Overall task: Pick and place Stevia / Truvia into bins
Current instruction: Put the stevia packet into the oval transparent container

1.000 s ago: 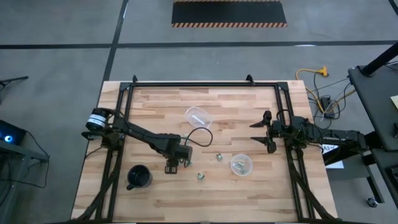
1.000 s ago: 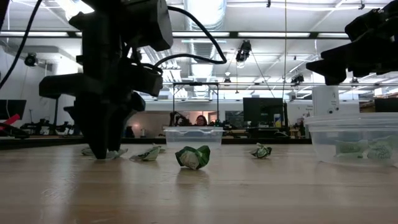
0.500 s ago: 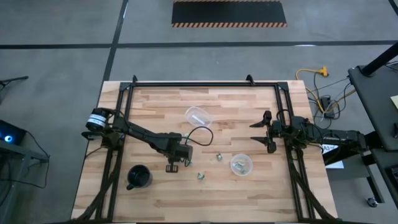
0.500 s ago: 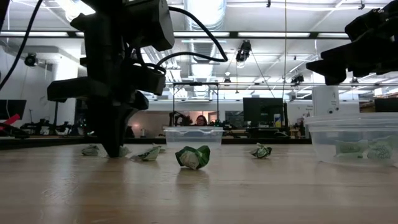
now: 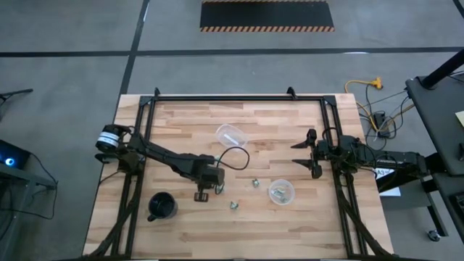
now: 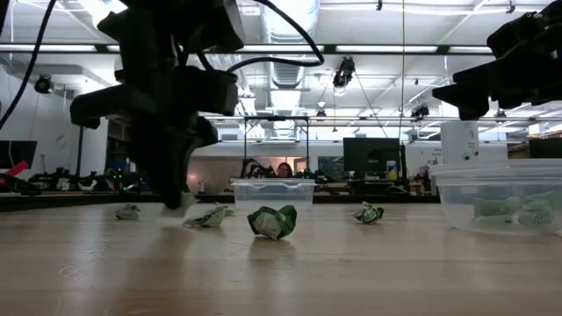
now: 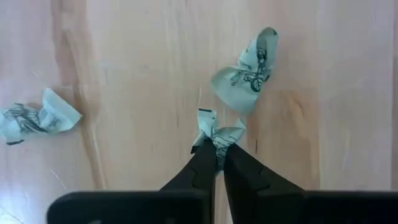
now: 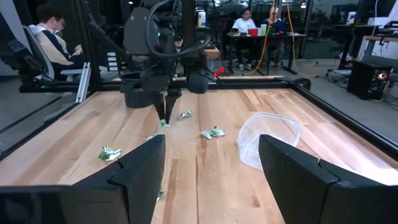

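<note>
My left jaws are clenched on one crumpled Stevia packet, pinched between the two dark fingertips, just clear of the table in the low view. Just beside it on the wood lies a second packet, and a third packet lies well apart on the other side. From above, this gripper sits left of the table's middle, with the black cup near it toward the front left. A loose packet and another lie to its right on the bare wood. Farther right stands the upright clear bin with packets already in it; the other clear bin also stands upright toward the far middle. My right jaws hang released, fingers spread wide, at the table's right edge, holding nothing.
</note>
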You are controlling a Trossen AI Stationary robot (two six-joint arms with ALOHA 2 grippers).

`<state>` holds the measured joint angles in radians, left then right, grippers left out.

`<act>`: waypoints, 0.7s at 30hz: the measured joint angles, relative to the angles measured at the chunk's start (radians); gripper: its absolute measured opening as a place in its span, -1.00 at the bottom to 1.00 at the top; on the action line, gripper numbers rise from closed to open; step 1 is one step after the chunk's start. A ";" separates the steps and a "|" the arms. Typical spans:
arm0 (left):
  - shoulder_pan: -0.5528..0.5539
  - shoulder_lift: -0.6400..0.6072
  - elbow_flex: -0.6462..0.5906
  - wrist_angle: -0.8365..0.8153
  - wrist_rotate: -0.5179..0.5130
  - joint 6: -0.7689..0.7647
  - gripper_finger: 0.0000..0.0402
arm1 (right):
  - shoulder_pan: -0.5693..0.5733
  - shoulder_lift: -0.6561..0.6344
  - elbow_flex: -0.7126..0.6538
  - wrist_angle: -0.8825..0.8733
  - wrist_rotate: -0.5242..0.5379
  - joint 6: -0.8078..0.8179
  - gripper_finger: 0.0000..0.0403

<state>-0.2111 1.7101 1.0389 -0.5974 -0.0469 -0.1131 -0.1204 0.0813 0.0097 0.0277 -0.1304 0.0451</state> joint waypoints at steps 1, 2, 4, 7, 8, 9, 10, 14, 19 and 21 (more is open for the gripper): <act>0.000 0.000 0.000 0.012 -0.001 0.001 -0.99 | 0.000 0.000 0.000 0.000 -0.001 0.000 0.23; 0.000 -0.002 0.001 0.028 -0.002 0.007 -0.99 | 0.000 0.000 0.000 0.000 0.000 0.000 0.24; 0.000 -0.007 0.002 0.061 -0.008 0.030 -0.99 | 0.000 0.000 0.000 0.000 0.000 0.000 0.25; 0.002 -0.009 0.001 0.114 -0.030 0.070 -0.98 | 0.000 0.000 0.000 0.000 0.000 0.000 0.26; 0.003 -0.009 0.001 0.127 -0.057 0.073 -0.98 | 0.000 0.000 0.000 0.000 0.000 0.000 0.26; 0.006 -0.009 0.001 0.140 -0.088 0.077 -0.98 | 0.000 0.000 0.000 0.000 0.000 0.000 0.26; 0.009 -0.009 0.002 0.151 -0.128 0.078 -0.97 | 0.000 0.000 0.000 0.000 0.000 0.000 0.26; 0.038 -0.019 0.003 0.203 -0.278 0.078 -0.97 | 0.000 0.000 0.000 0.000 0.000 0.000 0.24; 0.093 -0.037 -0.012 0.343 -0.300 0.140 -0.97 | 0.000 0.000 0.000 0.000 0.000 0.000 0.22; 0.121 -0.043 -0.013 0.413 -0.298 0.147 -0.97 | 0.000 0.000 0.000 0.000 0.000 0.000 0.23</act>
<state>-0.0897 1.6671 1.0256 -0.1846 -0.3452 0.0343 -0.1204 0.0814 0.0097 0.0277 -0.1303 0.0452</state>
